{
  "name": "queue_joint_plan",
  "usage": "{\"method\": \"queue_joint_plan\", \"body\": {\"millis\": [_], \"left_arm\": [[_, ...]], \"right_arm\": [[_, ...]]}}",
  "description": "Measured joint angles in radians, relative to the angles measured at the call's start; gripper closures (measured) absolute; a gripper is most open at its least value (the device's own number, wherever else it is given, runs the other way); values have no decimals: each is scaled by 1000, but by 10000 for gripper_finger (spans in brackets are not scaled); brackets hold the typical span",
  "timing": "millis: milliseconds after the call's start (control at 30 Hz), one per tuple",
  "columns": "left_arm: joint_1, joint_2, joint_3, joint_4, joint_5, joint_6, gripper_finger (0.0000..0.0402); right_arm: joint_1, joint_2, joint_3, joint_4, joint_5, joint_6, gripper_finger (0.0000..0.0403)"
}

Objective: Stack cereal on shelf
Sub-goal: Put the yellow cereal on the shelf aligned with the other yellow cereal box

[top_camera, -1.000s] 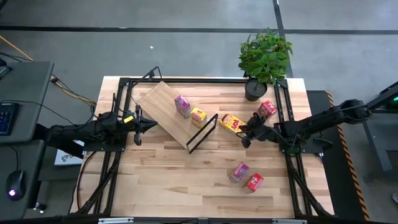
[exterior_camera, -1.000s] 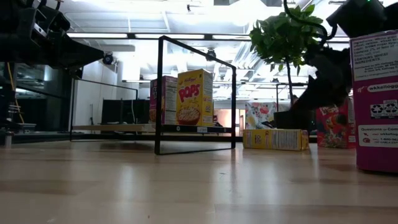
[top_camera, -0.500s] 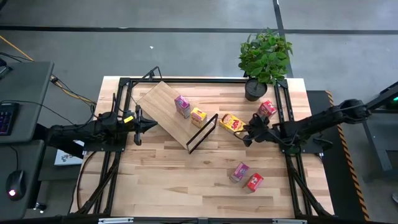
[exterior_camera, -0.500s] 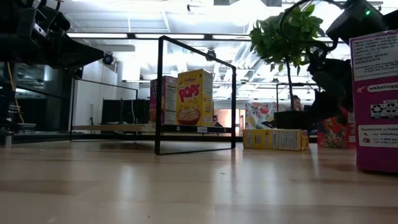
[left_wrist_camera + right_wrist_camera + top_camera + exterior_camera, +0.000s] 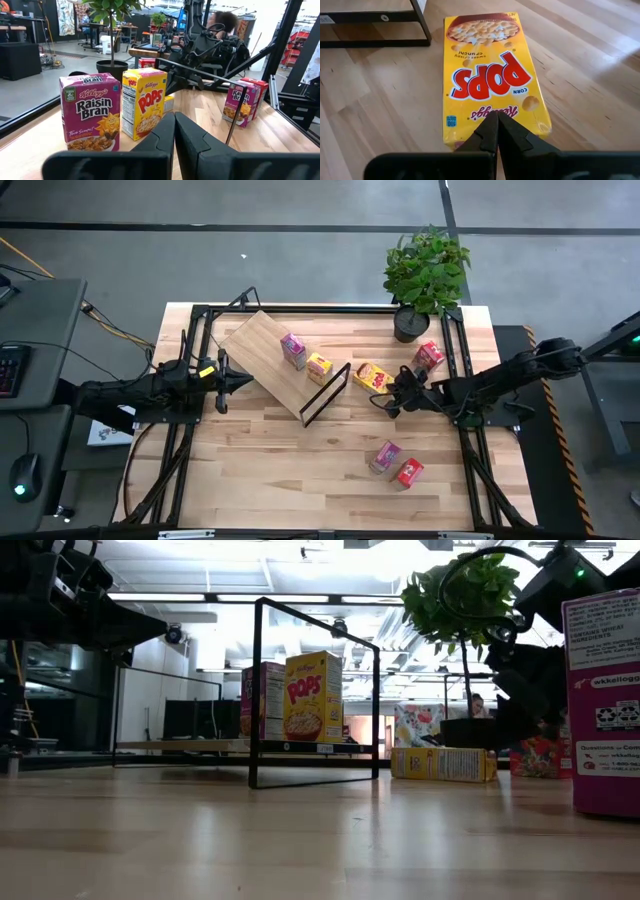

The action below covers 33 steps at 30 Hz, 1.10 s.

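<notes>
High view: counter (image 5: 260, 470) is filling most of the picture, butcher-block top with a black frame round it. Shelf (image 5: 268, 356) is lying angled on the counter toward 11 o'clock, its black wire frame (image 5: 326, 394) at the end nearer counter centre. Potted plant (image 5: 425, 272) is standing at 1 o'clock.

Left arm is reaching in from 9 o'clock; left tool (image 5: 240, 380) is hanging clenched and empty just off the shelf's near edge. Right arm is coming in from 3 o'clock; right tool (image 5: 384, 399) is clenched, holding nothing, its tips sitting at the end of the flat yellow box (image 5: 370, 376), which is lying face up on the counter just beside the wire frame. Right wrist view is showing the closed fingers (image 5: 496, 134) over that box's end; touching or not, cannot tell.

Cereal: pink-purple box (image 5: 293, 350) and upright yellow box (image 5: 320, 367) are standing side by side on the shelf. One red box (image 5: 429, 356) is sitting near the plant pot at 2 o'clock. Second pink-purple box (image 5: 385, 456) and second red box (image 5: 409, 472) are lying close together on the counter at 5 o'clock.
</notes>
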Motion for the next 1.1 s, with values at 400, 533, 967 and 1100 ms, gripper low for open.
{"method": "queue_joint_plan", "body": {"millis": [400,533,967,1100], "left_arm": [[0,0,0,0,0,0,398],[0,0,0,0,0,0,398],[0,0,0,0,0,0,398],[0,0,0,0,0,0,398]], "right_arm": [[43,-38,0,-37,-6,-4,403],[56,-75,0,-40,3,-4,403],[105,-85,0,16,-33,45,403],[105,-56,0,17,-47,49,403]]}}
